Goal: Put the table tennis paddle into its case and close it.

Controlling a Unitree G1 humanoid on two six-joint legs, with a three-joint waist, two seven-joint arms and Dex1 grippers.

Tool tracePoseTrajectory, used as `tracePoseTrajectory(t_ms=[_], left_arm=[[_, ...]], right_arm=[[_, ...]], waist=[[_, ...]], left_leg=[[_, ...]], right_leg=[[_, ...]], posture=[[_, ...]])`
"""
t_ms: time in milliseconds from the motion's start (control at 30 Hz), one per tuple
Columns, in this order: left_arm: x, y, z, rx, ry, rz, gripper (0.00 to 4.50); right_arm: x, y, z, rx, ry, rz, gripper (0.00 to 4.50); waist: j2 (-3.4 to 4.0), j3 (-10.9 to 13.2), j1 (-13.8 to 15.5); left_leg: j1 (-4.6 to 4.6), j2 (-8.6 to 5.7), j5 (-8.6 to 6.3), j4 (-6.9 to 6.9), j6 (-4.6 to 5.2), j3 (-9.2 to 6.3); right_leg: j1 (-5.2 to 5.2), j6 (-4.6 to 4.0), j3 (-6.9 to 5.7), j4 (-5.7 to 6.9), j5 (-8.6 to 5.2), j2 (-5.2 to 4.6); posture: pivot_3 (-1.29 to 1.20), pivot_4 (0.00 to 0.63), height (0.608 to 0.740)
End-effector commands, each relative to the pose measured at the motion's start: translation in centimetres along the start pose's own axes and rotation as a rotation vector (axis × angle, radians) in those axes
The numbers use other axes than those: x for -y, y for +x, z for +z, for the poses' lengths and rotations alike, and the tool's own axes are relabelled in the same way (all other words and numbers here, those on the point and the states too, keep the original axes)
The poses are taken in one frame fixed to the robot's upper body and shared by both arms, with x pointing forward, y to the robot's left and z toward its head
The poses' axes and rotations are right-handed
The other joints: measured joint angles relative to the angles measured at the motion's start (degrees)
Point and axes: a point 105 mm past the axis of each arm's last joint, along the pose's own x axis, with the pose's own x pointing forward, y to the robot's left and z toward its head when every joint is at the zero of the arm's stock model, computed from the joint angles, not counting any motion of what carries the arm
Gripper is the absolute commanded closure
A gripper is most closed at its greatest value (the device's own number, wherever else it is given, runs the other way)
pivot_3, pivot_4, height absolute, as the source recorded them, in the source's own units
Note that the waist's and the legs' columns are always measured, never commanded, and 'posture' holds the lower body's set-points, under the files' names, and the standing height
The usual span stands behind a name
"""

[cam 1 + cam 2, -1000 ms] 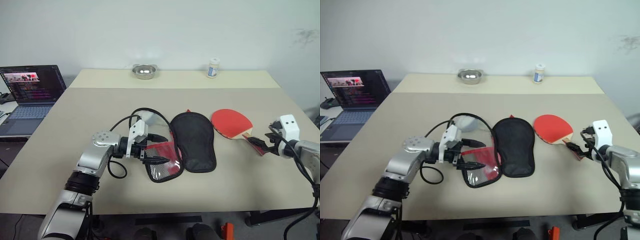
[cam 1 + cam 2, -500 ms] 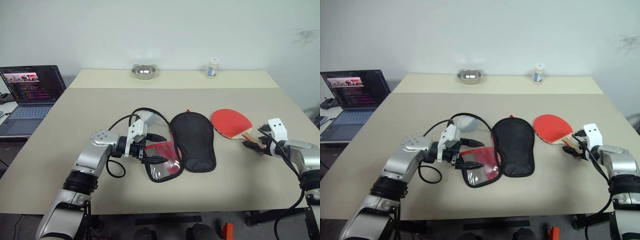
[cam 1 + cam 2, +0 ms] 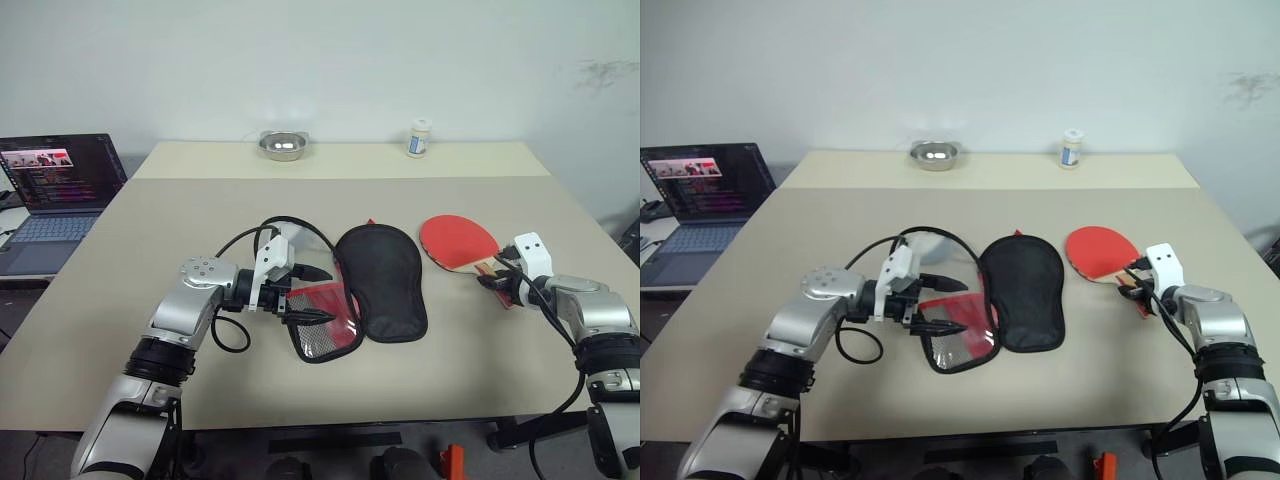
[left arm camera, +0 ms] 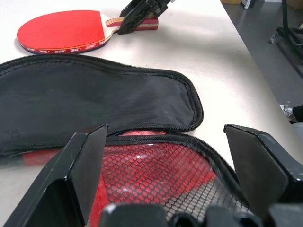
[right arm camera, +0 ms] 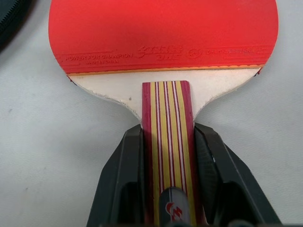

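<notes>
The table tennis paddle point(image 3: 458, 240) lies flat on the table at the right, red face up, its striped handle point(image 5: 168, 118) pointing towards my right arm. My right gripper point(image 3: 492, 278) is shut on that handle, a black finger point(image 5: 128, 175) pressed against each side. The case point(image 3: 382, 280) lies unzipped in the middle, its black half spread flat and its clear half point(image 3: 325, 322) with red mesh beside it. My left gripper point(image 3: 325, 295) stands open over the clear half, its fingers point(image 4: 80, 175) wide apart with nothing gripped.
An open laptop point(image 3: 55, 185) sits on a side table to the left. A metal bowl point(image 3: 282, 145) and a small white bottle point(image 3: 419, 138) stand at the table's far edge. The table's right edge runs close behind my right arm.
My right gripper has moved in along the table onto the paddle's handle and closed on it. The left arm and the case have stayed put.
</notes>
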Motion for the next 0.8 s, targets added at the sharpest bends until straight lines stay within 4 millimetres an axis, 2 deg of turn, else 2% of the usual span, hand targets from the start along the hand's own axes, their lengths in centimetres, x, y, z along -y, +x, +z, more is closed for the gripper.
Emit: tracePoseTrajectory(t_ms=[33,100,200,267,367,567,667,800], left_arm=[[0.1,-0.1,0.9,0.011,0.039,-0.001,0.20],[0.2,-0.3,0.7,0.009,0.032,0.009,0.20],[0.4,-0.5,0.3,0.009,0.023,0.015,0.20],[0.5,-0.5,0.3,0.011,0.021,0.016,0.20],[0.5,-0.3,0.3,0.015,0.020,0.016,0.20],[0.4,0.1,0.7,0.028,0.022,0.007,0.20],[0.3,0.2,0.9,0.037,0.027,0.001,0.20],[-0.2,-0.1,1.1,0.043,0.039,0.018,0.20]], right_arm=[[0.7,-0.7,0.8,0.028,0.023,-0.059,3.43],[0.7,-2.1,2.5,0.087,0.033,-0.067,3.43],[-0.3,-5.3,5.4,0.180,0.032,-0.080,3.43],[-1.8,-6.5,6.2,0.210,0.032,-0.070,3.43],[-5.5,-7.6,7.1,0.257,0.060,-0.023,3.43],[-14.3,-6.7,7.2,0.294,0.233,0.107,3.43],[-16.7,-5.9,7.2,0.284,0.292,0.130,3.43],[-18.7,-5.1,6.3,0.247,0.335,0.143,3.43]], waist=[[0.00,0.0,0.0],[0.03,0.0,0.2],[0.27,0.1,0.5],[0.33,0.2,0.6],[0.33,0.2,0.5],[0.32,0.2,0.4],[0.33,0.2,0.5],[0.32,0.2,0.6]], left_leg=[[0.00,0.00,0.03,0.00,-0.05,0.00],[-0.03,-0.01,0.06,-0.01,-0.10,-0.02],[-0.33,-0.04,0.08,-0.06,-0.14,-0.03],[-0.64,-0.08,0.11,-0.07,-0.18,-0.05],[-0.79,-0.02,0.11,-0.07,-0.19,-0.10],[-0.77,0.26,0.16,-0.07,-0.28,-0.18],[-0.78,0.28,0.20,-0.06,-0.34,-0.20],[-0.81,0.09,0.20,-0.04,-0.35,-0.20]], right_leg=[[0.00,-0.01,0.00,0.01,0.01,-0.01],[-0.01,-0.02,-0.02,0.00,0.02,-0.01],[-0.32,-0.17,-0.03,0.03,0.10,-0.08],[-0.65,-0.17,-0.03,0.12,0.10,-0.10],[-0.80,-0.18,-0.09,0.09,0.10,-0.08],[-0.80,-0.18,-0.20,0.14,0.10,0.17],[-0.85,-0.21,-0.23,0.21,0.12,0.20],[-0.82,-0.24,-0.23,0.15,0.14,0.20]], posture=[[0.00,0.150,0.740],[0.00,0.150,0.740],[0.00,0.150,0.740],[0.00,0.150,0.740],[0.00,0.150,0.740],[0.00,0.150,0.740],[0.00,0.150,0.740],[0.00,0.150,0.740]])
